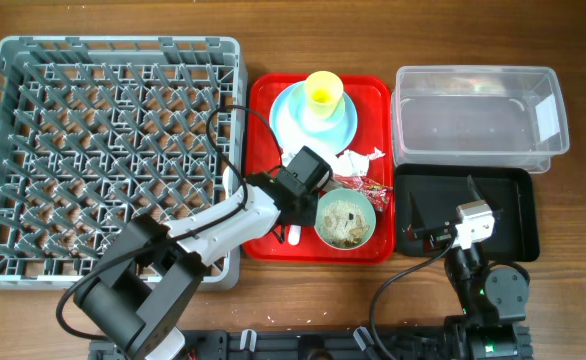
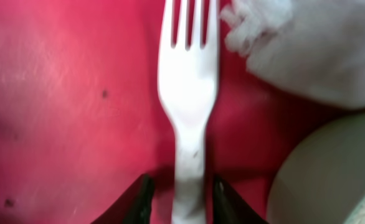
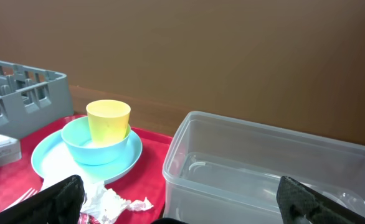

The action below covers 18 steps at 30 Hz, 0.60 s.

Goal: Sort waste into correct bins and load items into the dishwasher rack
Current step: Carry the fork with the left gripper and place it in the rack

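A cream fork lies on the red tray, and its handle runs between the fingers of my left gripper. The jaws stand narrowly apart, with red showing on both sides of the handle. Overhead, that left gripper is low over the tray's front, beside the pale green bowl of rice-like scraps. A white napkin and a red wrapper lie behind the bowl. The yellow cup stands in a blue dish on the light blue plate. My right gripper hangs wide open over the black tray.
The grey dishwasher rack fills the left side. The clear tub stands at the back right, behind the black tray. In the right wrist view the tub is close ahead, with the napkin and cup to its left.
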{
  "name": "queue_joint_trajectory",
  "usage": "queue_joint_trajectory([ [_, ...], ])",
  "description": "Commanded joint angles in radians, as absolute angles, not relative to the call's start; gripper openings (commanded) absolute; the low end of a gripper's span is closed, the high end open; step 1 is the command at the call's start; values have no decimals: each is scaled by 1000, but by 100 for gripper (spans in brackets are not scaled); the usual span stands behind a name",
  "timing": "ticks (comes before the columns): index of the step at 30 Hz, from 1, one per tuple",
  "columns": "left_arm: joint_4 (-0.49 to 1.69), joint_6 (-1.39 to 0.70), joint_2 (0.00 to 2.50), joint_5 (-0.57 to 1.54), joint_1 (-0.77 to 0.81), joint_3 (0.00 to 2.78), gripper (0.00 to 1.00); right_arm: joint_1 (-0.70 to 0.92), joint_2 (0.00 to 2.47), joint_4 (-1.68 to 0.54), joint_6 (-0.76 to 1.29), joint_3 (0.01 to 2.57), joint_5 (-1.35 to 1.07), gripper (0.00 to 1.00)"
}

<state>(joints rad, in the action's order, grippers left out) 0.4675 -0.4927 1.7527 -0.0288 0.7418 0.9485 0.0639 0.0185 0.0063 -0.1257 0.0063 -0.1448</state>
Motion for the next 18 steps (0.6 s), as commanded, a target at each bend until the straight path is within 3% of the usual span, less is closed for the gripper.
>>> queue_joint_trajectory([
  [1, 421, -506, 1750, -51, 744, 898, 12, 66, 14, 9, -131, 6, -138, 100],
  [3, 421, -506, 1750, -76, 744, 897, 5, 66, 14, 9, -131, 6, -138, 100],
  [7, 456, -506, 1699, -197, 743, 928, 4, 66, 14, 9, -131, 6, -138, 100],
  [13, 687, -415, 1335, -369, 724, 1063, 4, 66, 14, 9, -131, 6, -138, 100],
  [18, 874, -295, 1220, -424, 506, 1060, 4, 66, 14, 9, -131, 6, -138, 100],
])
